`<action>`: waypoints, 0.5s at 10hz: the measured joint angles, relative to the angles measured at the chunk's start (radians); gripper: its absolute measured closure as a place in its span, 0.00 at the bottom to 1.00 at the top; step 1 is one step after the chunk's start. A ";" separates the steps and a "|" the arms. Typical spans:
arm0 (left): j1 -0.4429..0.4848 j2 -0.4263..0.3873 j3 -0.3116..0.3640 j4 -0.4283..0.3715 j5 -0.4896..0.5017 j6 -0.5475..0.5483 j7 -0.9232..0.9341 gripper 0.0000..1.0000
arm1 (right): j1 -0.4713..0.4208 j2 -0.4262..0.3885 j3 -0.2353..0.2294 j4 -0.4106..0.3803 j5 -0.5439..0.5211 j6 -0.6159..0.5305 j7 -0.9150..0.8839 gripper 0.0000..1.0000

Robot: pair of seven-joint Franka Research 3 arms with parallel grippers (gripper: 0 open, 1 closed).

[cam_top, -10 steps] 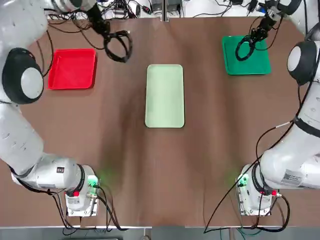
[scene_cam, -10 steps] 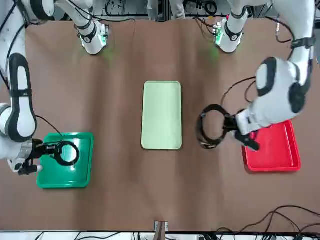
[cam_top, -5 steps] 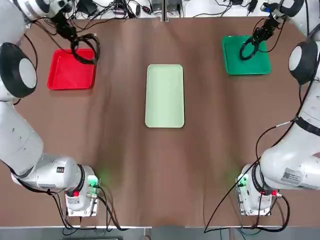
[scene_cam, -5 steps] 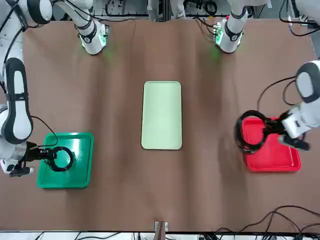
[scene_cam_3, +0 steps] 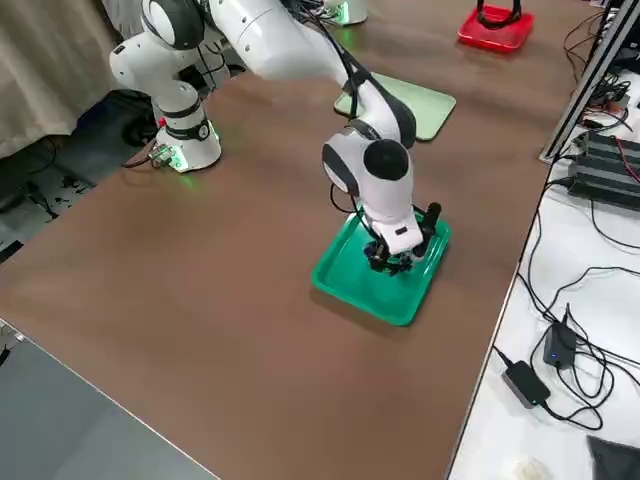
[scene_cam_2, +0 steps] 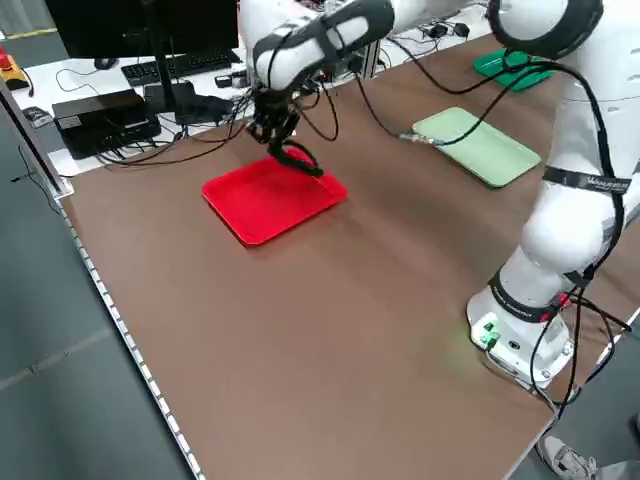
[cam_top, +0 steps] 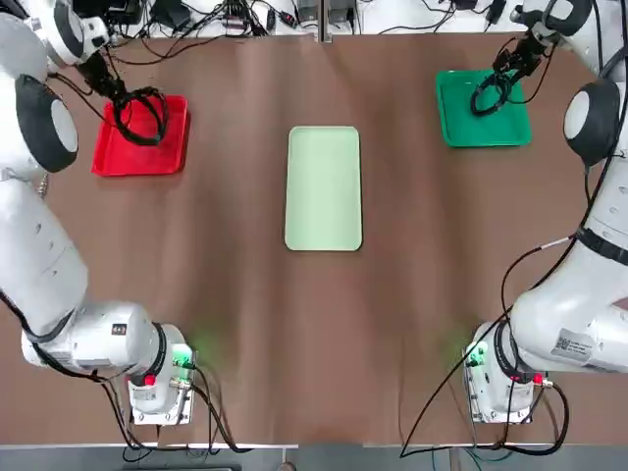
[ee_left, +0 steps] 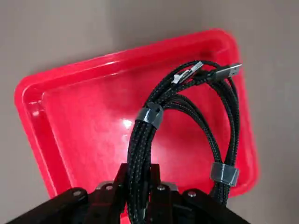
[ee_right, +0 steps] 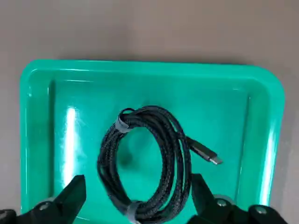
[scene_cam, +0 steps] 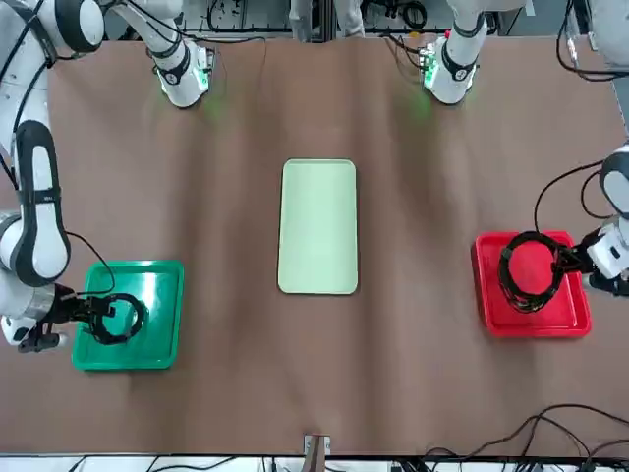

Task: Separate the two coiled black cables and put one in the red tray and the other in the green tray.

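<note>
While my left gripper (ee_left: 138, 189) clenches the larger cable (ee_left: 187, 135) above the red tray (ee_left: 70, 121), I'd lower first — right gripper (ee_right: 140, 205) spread over the smaller cable (ee_right: 145, 163).

Left gripper (ee_left: 139, 184) clamped on the larger coiled black cable (ee_left: 180, 135), fingers (ee_left: 122, 179) pressed against the strands at one side of the loop. Coil hanging over the red tray (ee_left: 88, 121), bound by two grey ties, metal plugs lying at its far side. Tray sitting flat on the brown table (ee_left: 56, 32). Cannot tell whether the coil touches the tray floor.
</note>
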 joint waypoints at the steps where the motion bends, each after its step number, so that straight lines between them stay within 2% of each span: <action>1: 0.017 0.026 0.002 0.002 -0.038 0.014 0.086 0.78 | 0.000 -0.002 -0.001 0.006 -0.013 -0.008 0.000 0.00; 4: 0.043 0.090 0.005 0.023 -0.158 0.027 0.253 0.78 | -0.003 -0.023 -0.010 0.046 -0.075 -0.059 0.000 0.00; 5: 0.042 0.102 0.005 0.034 -0.166 0.028 0.256 0.65 | -0.005 -0.054 -0.015 0.065 -0.086 -0.107 0.000 0.00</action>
